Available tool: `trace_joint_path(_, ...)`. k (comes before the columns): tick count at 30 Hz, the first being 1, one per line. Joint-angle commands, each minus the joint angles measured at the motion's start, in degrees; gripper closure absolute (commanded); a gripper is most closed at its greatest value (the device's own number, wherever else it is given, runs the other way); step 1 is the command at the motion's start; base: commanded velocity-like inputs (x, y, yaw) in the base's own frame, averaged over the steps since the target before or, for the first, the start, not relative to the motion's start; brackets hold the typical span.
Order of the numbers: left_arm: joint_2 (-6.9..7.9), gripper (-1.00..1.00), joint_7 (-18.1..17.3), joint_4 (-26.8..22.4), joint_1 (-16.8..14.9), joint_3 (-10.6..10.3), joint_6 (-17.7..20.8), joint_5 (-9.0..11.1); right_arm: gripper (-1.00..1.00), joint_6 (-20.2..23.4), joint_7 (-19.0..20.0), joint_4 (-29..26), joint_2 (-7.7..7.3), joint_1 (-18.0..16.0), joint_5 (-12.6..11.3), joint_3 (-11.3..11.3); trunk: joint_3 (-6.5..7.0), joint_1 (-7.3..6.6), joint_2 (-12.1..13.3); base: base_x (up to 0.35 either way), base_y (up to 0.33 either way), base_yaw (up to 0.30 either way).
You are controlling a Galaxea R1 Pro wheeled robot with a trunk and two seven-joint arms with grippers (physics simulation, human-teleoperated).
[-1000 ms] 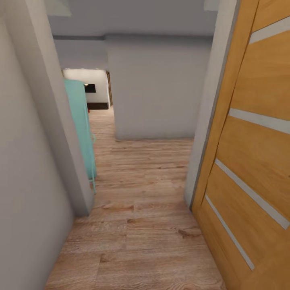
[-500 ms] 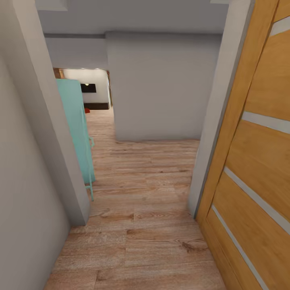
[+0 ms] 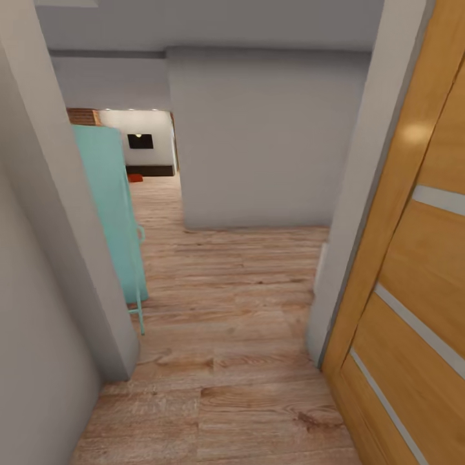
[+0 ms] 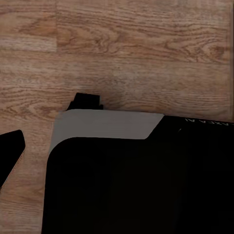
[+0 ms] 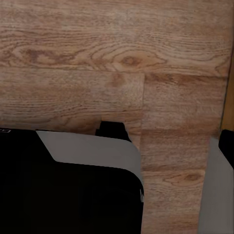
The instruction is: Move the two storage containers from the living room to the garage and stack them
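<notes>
Doorway (image 3: 226,271) clearance is tight, so I'd steer centred between wooden door (image 3: 413,290) and teal cabinet (image 3: 110,213); gripper states: cannot tell.

Through the right wrist camera I'm looking down on light wood plank flooring (image 5: 117,53), grain and knots clear, with a seam between boards running down the middle-right of the frame. The lower left is taken up by a black body with a grey-white panel (image 5: 92,148) along its upper edge, rounded at the corner. A small black block (image 5: 113,130) sticks out just above that panel. A pale grey edge (image 5: 214,195) stands at the lower right.
</notes>
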Motion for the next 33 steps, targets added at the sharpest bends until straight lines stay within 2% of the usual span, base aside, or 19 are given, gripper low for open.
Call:
trace_joint_path(1,-0.01,-1.00,0.10,0.04,-0.04,-0.01,-0.14,0.47,-1.00,-0.33,-0.03,0.18,0.05,-0.06,-0.58,0.48,-0.06,0.03,-0.03,0.323,0.000,0.000)
trace_joint_path(25,-0.03,-1.00,0.10,0.04,-0.05,-0.01,-0.05,0.50,-1.00,-0.29,-0.05,0.18,0.14,-0.06,-0.58,0.48,-0.06,0.03,-0.03,0.323,0.000,0.000)
trace_joint_path(33,-0.07,-1.00,0.10,0.04,-0.04,-0.02,-0.08,0.45,-1.00,-0.42,-0.03,0.18,-0.03,-0.06,-0.58,0.48,-0.06,0.03,-0.03,0.323,0.000,0.111)
